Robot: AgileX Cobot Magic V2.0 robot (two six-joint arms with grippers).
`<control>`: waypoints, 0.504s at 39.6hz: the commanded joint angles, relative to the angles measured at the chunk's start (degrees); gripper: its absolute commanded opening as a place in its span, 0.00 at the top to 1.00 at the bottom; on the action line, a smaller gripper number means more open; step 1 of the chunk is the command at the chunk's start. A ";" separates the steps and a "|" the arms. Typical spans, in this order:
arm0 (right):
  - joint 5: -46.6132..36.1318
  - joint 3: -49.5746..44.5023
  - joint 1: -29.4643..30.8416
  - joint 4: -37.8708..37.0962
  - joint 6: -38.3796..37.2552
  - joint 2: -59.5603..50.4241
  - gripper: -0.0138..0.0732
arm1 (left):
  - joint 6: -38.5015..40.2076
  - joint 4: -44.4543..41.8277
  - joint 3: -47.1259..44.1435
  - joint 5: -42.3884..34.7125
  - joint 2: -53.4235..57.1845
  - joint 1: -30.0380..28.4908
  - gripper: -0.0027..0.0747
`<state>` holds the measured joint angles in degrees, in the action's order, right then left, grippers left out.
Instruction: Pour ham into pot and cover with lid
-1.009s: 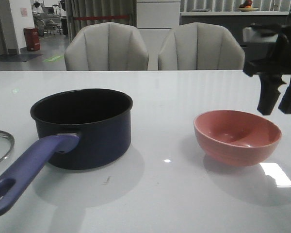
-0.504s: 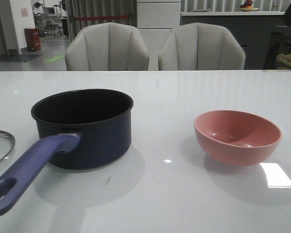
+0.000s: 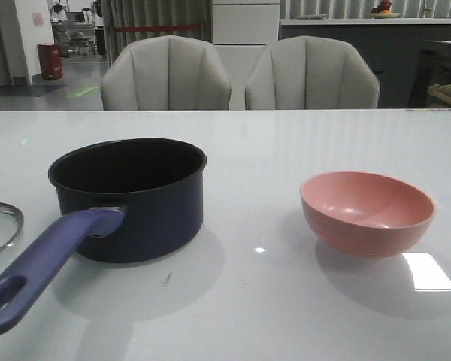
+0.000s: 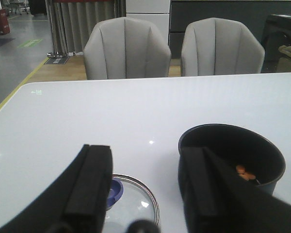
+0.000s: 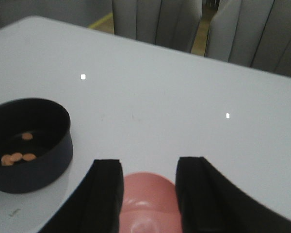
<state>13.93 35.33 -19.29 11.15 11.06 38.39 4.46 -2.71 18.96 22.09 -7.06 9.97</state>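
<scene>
Front view gave you one pot (image 3: 139, 197) standing upright on the white tabletop (image 3: 286, 301), left of centre, its long handle (image 3: 45, 263) running out toward the camera and to the left, the end with the hole nearest you. One pink bowl (image 3: 368, 212) sat upright to the right, well apart from the pot. At the left edge you had a sliver of the lid (image 3: 1, 226), lying flat beside the handle; neither arm showed in this view.

From the left wrist you saw the left fingers (image 4: 145, 187) spread wide, holding nothing, above the lid (image 4: 133, 199), whose blue knob (image 4: 114, 191) pointed up. The pot (image 4: 233, 160) stood just beside the lid, with a few orange ham pieces (image 4: 245, 172) on its dark floor.

From the right wrist you saw the right fingers (image 5: 149, 194) parted and empty, with the bowl (image 5: 148, 204) showing between them. The pot (image 5: 29, 145) held four or five ham pieces (image 5: 18, 155), gathered toward one side of the bottom. Two grey chairs (image 3: 165, 75) stood behind the tabletop.
</scene>
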 commanded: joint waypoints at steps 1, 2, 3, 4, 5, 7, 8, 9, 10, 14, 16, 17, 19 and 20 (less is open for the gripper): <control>-10.89 -3.72 -1.19 0.18 0.65 -7.55 0.39 | 0.13 0.32 1.43 -4.30 -0.72 0.52 0.49; -12.72 -5.54 -1.54 0.18 0.65 -9.28 0.39 | 0.13 0.32 1.43 -4.30 -0.72 0.52 0.49; -13.93 -6.97 -1.78 0.18 0.65 -11.55 0.39 | 0.13 0.32 1.43 -4.30 -0.72 0.52 0.49; -16.01 -8.88 -2.03 0.18 0.65 -13.76 0.39 | 0.13 0.32 1.43 -4.30 -0.72 0.52 0.49; -17.45 -10.35 -2.25 0.18 0.65 -15.39 0.39 | 0.13 0.32 1.43 -4.30 -0.72 0.52 0.49; -20.96 -14.42 -2.42 0.18 0.65 -19.32 0.39 | 0.13 0.32 1.43 -4.30 -0.72 0.52 0.49; -22.42 -16.47 -2.42 0.18 0.65 -21.03 0.39 | 0.13 0.32 1.43 -4.30 -0.72 0.52 0.49; -23.28 -17.95 -2.42 0.18 0.65 -22.20 0.39 | 0.13 0.32 1.43 -4.30 -0.72 0.52 0.49; -24.20 -19.80 -2.42 0.18 0.65 -23.61 0.39 | 0.13 0.32 1.43 -4.30 -0.72 0.52 0.49; -28.16 -25.24 -2.42 0.18 0.60 -26.74 0.39 | 0.13 0.54 1.43 -4.19 -0.72 0.52 0.49; -28.26 -26.75 -2.42 0.56 0.60 -27.43 0.39 | 0.13 0.54 1.43 -4.19 -0.72 0.52 0.49; -26.84 -26.99 -2.42 0.98 0.60 -27.66 0.39 | 0.13 0.54 1.43 -4.19 -0.72 0.52 0.49; -24.17 -26.92 -2.42 2.12 0.60 -27.64 0.39 | 0.13 0.54 1.43 -4.19 -0.72 0.52 0.49; -23.26 -26.87 -2.42 2.85 0.60 -27.64 0.40 | 0.13 0.54 1.43 -4.19 -0.72 0.52 0.49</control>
<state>-6.63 7.09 -21.74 12.47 11.08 10.53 4.46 -2.71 18.96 22.09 -7.06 9.97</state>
